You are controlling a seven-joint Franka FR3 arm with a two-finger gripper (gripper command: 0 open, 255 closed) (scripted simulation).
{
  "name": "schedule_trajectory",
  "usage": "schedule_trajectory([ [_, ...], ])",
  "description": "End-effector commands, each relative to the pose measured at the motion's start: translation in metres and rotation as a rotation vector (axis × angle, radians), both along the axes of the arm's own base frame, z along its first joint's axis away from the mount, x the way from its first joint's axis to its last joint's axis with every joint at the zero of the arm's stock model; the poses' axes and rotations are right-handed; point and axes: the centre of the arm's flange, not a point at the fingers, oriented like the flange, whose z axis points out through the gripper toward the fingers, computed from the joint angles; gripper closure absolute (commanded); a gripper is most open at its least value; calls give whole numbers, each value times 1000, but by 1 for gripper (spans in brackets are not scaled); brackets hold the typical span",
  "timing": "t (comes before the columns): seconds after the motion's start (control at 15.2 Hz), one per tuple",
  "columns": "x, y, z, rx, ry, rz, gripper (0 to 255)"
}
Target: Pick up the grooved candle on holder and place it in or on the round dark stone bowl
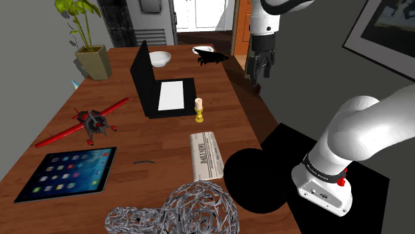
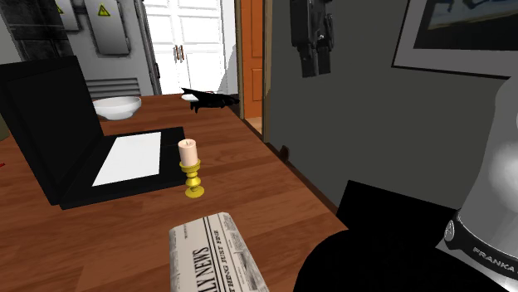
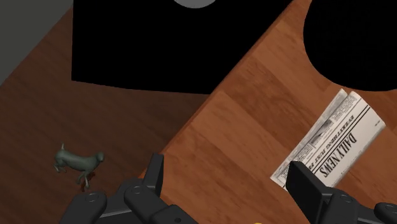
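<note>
Reach step: the all-black pincer [image 1: 259, 70] hangs high, fingers apart and empty, and should next drop onto the cream grooved candle on yellow holder [image 1: 198, 110] near the folded newspaper [image 1: 207, 156].

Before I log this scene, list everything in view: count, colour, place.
open laptop: 1, black, middle of table
grooved candle on holder: 1, cream on yellow, beside laptop
round dark bowl: 1, black, table's near edge
small round bowl: 1, white, behind laptop
folded newspaper: 1, white, between candle and dark bowl
flat tablet: 1, dark, near corner
toy plane: 1, red, beside tablet
potted plant: 1, green, far corner
wire-mesh sculpture: 1, silver, near edge
two-finger gripper: 1, black, open, above table's edge
</note>
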Motion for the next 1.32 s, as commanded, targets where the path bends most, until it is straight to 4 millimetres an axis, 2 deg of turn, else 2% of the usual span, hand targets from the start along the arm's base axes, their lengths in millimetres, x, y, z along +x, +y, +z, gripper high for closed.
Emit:
schedule_trajectory([
  [0.0,19,11,-14,2,-7,9,0],
  [1.25,204,124,-126,18,-57,99,0],
])
